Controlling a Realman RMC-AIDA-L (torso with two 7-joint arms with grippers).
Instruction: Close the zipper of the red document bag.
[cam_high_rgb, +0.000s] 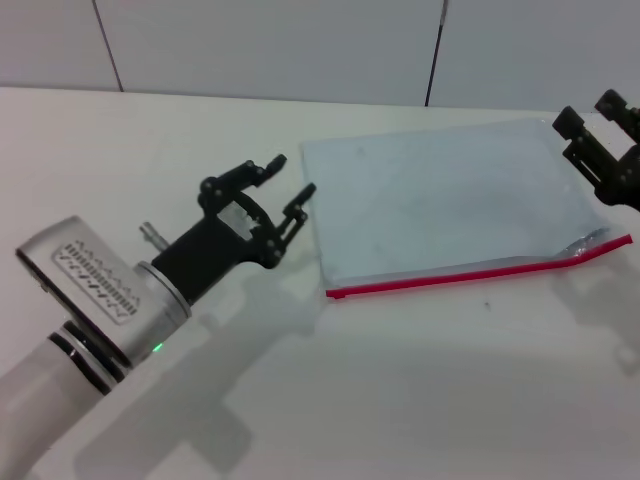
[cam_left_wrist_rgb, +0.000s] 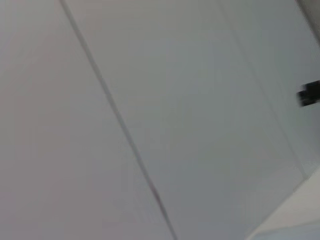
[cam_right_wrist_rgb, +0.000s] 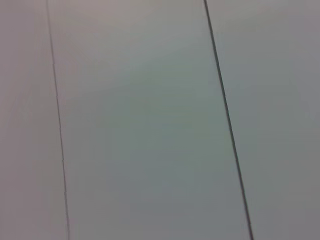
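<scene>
The red document bag (cam_high_rgb: 450, 200) lies flat on the white table, a pale blue-grey translucent pouch. Its zipper (cam_high_rgb: 470, 272) runs as a thin red strip along the near long edge; toward the right end the edge lifts and gapes a little. I cannot make out the slider. My left gripper (cam_high_rgb: 285, 195) hovers just left of the bag's left edge, open, with nothing between its fingers. By the bag's far right corner sits my right gripper (cam_high_rgb: 595, 115), partly cut off by the picture's edge. Both wrist views show the wall panels.
The white table (cam_high_rgb: 400, 380) stretches out in front of the bag. A panelled wall (cam_high_rgb: 300, 45) with dark seams stands behind the table. In the left wrist view a small dark part (cam_left_wrist_rgb: 310, 93) shows at the edge.
</scene>
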